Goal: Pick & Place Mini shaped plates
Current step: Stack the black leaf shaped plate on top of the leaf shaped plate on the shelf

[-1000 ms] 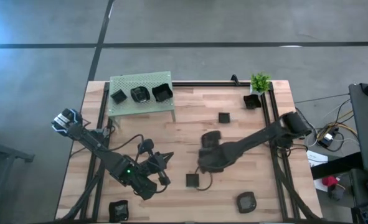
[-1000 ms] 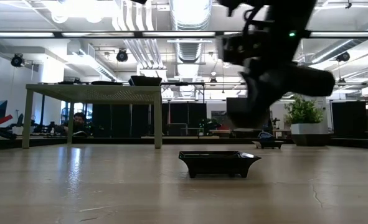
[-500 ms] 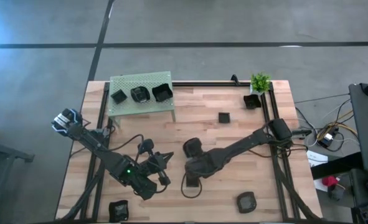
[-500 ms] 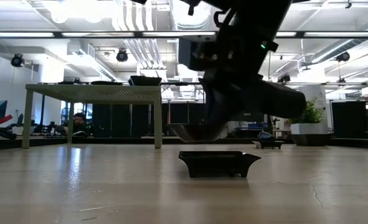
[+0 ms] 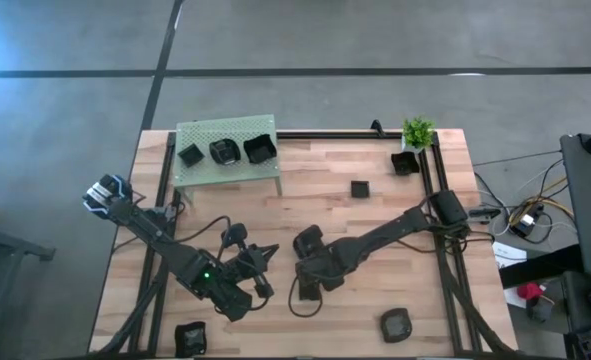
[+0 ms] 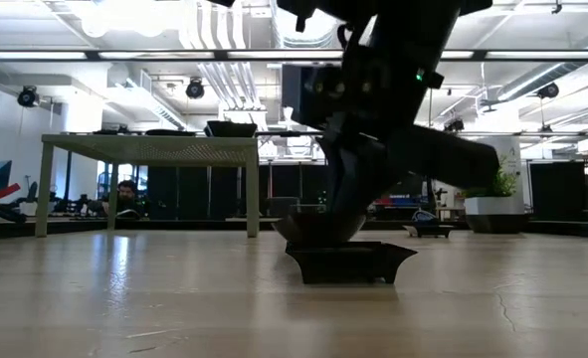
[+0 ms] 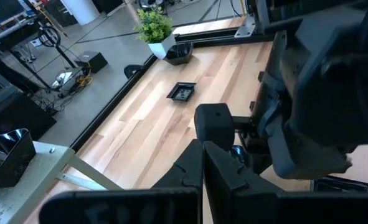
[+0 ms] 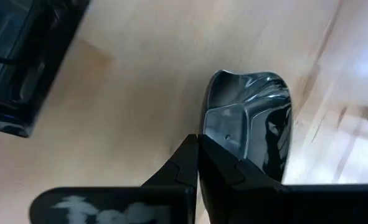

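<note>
My right gripper (image 5: pixel 310 283) is near the middle of the table's front half, shut on the rim of a glossy black mini plate (image 8: pixel 252 124). In the low view that held plate (image 6: pixel 318 227) hangs just above, or touching, the table behind a square mini plate (image 6: pixel 348 261) that lies on the table. Three mini plates (image 5: pixel 225 151) sit on the green perforated platform (image 5: pixel 200 172) at the back left. Others lie loose (image 5: pixel 360 188), (image 5: pixel 405 163), (image 5: pixel 395 325), (image 5: pixel 190 338). My left gripper (image 5: pixel 271 252) waits shut and empty, just left of the right one.
A small potted plant (image 5: pixel 417 131) stands at the back right corner. A black rail frame (image 5: pixel 445 290) borders the wooden table on its sides and back. The right arm (image 5: pixel 405 228) stretches diagonally across the table's right half.
My right gripper has swung left and toward the front with the held plate and come down close to the table, behind the square plate. The left arm has not moved.
</note>
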`<control>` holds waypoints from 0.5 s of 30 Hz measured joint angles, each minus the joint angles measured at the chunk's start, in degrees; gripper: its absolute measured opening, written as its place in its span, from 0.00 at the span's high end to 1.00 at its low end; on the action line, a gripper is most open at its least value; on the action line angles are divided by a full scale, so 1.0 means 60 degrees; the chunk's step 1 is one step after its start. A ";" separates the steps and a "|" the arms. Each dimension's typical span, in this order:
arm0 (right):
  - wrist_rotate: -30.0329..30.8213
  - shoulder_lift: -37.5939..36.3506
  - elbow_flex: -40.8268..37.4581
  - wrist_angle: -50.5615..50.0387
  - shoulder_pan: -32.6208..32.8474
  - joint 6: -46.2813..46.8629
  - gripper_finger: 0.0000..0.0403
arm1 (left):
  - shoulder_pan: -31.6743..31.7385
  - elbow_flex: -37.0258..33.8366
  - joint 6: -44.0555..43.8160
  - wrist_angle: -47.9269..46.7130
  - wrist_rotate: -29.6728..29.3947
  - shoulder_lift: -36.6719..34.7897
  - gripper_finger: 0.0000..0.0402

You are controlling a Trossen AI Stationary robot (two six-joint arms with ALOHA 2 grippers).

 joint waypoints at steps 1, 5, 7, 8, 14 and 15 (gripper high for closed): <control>0.0000 -0.0005 0.0003 0.0010 0.0000 -0.0001 0.98 | 0.0000 0.0000 0.0003 0.0004 0.0000 0.0000 0.98; -0.0003 0.0006 0.0000 -0.0004 0.0004 -0.0178 0.98 | 0.0000 0.0000 0.0003 0.0004 0.0000 0.0000 0.98; 0.0000 0.0024 0.0000 0.0002 0.0004 -0.0267 0.98 | 0.0000 0.0000 0.0003 0.0004 0.0000 0.0000 0.98; 0.0000 0.0046 0.0002 0.0002 0.0004 -0.0285 0.97 | 0.0000 0.0000 0.0003 0.0004 0.0000 0.0000 0.98; 0.0000 0.0111 0.0000 0.0021 0.0011 -0.0285 0.88 | 0.0000 0.0000 0.0003 0.0007 0.0000 0.0000 0.98; 0.0000 0.0111 0.0003 0.0024 0.0011 -0.0294 0.86 | 0.0000 0.0000 0.0003 0.0007 0.0000 0.0000 0.98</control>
